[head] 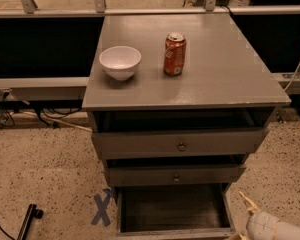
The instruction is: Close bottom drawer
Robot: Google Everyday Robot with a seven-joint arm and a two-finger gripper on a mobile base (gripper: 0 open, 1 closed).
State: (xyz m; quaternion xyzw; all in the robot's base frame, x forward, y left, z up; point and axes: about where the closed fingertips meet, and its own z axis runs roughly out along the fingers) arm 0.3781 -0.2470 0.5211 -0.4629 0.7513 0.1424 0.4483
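Observation:
The bottom drawer [172, 210] of the grey cabinet is pulled far out toward me. I look down into its dark plain inner box; its front edge [175, 232] lies along the bottom of the view and its knob is hidden. My gripper [236, 217] is at the bottom right corner, just right of the drawer's right front corner. Its tan fingers [247, 203] are spread and hold nothing. The white wrist [270, 227] is partly cut off by the frame.
The middle drawer [175, 175] and top drawer [180, 144] stand slightly open above. On the cabinet top [220, 79] are a white bowl [120, 61] and a red soda can [174, 53]. A blue tape X [103, 208] and a black object [29, 220] lie on the floor at left.

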